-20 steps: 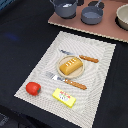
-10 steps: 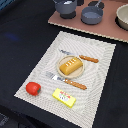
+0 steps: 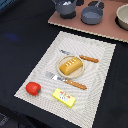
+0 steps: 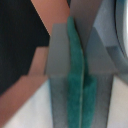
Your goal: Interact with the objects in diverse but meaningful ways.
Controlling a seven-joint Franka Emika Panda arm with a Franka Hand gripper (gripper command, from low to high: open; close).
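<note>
While pinched between jaws, pot's handle (image 4: 77, 85).

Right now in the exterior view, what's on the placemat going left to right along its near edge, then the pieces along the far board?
Placemat: red tomato → yellow butter block. Board: grey-blue two-handled pot (held above it) → grey pan → light bowl at the frame's edge.

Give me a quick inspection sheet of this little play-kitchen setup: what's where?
Surface: dark table, striped placemat, pinkish board at the back.
Job's things: bread loaf on a plate mid-mat; tomato and butter block near the mat's front edge; pan on the board, pot held above it.
Clutter: two orange-handled utensils beside the plate.
Tool: wrist view only, closed on the pot's handle.
Cables: nothing seen.
Surroundings: pale bowl, partly cropped.
</note>
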